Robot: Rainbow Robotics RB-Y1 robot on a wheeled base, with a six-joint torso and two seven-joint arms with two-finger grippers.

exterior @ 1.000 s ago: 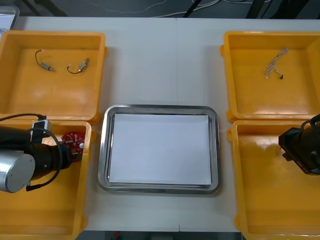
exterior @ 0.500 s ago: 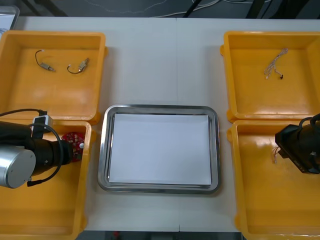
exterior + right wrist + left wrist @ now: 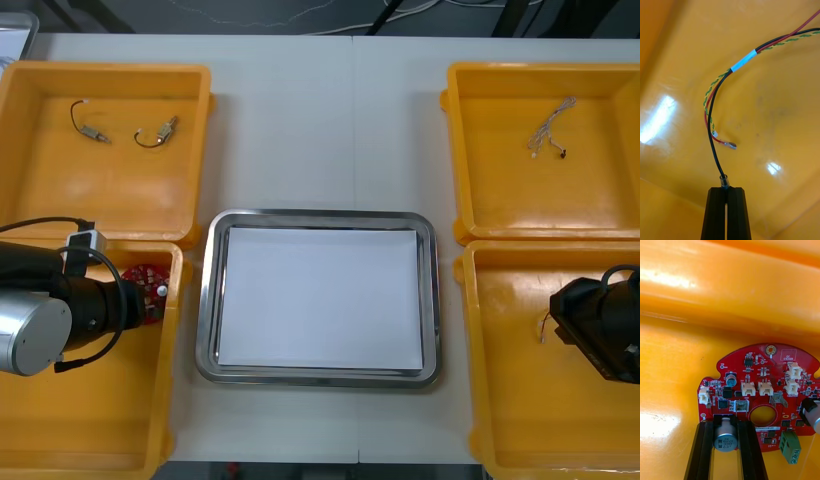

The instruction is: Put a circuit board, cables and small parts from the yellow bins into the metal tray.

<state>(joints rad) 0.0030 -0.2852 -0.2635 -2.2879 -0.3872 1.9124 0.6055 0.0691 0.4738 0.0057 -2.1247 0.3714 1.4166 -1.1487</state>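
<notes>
A round red circuit board [image 3: 760, 390] lies in the near left yellow bin [image 3: 100, 420], close to its wall. My left gripper [image 3: 725, 424] is shut on the board, its fingers [image 3: 703, 450] pressed against a silver capacitor on the board's edge. In the front view the left gripper [image 3: 138, 305] sits over the board [image 3: 150, 280]. My right gripper [image 3: 726, 190] is shut on the end of the black strand of a red and yellow cable [image 3: 730, 71], above the floor of the near right bin [image 3: 520, 420]. The metal tray [image 3: 320, 216], white inside, lies between the bins.
The far left bin [image 3: 40, 190] holds two short black cables [image 3: 88, 122] [image 3: 157, 133]. A thin pale cable [image 3: 550, 128] lies in the far right bin [image 3: 600, 200]. Bare table runs between the far bins, beyond the tray.
My left gripper's fingers have come together on the board's capacitor. The right arm has drawn back toward the table's near edge, and a bit of cable now shows beside it.
</notes>
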